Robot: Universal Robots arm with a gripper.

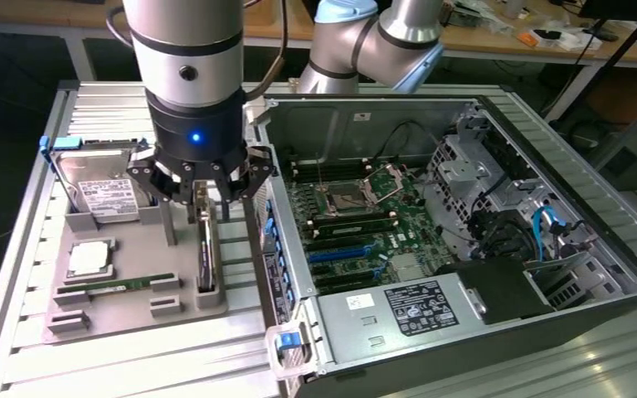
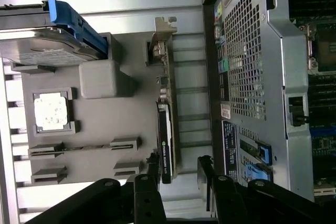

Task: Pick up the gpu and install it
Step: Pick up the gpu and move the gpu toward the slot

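The gpu (image 1: 206,253) is a thin dark card standing on its long edge in a slot of the grey holder tray (image 1: 130,319), beside the computer case. In the wrist view the gpu (image 2: 166,129) runs lengthwise, with its silvery bracket (image 2: 160,43) at the far end. My gripper (image 1: 203,197) hangs straight above the card's upper edge. Its jaws are open. In the wrist view, the gripper (image 2: 178,167) straddles the card's near end, and one finger (image 2: 153,165) is close beside it. I see no contact with the card.
On the same tray, a silver hard drive (image 1: 103,189) with a blue clip leans at the back, with a processor (image 1: 89,259) and a green memory stick (image 1: 114,287) in front. The open case (image 1: 584,224) on the exterior view's right shows the motherboard's blue slots (image 1: 347,253) and the power supply (image 1: 407,311).
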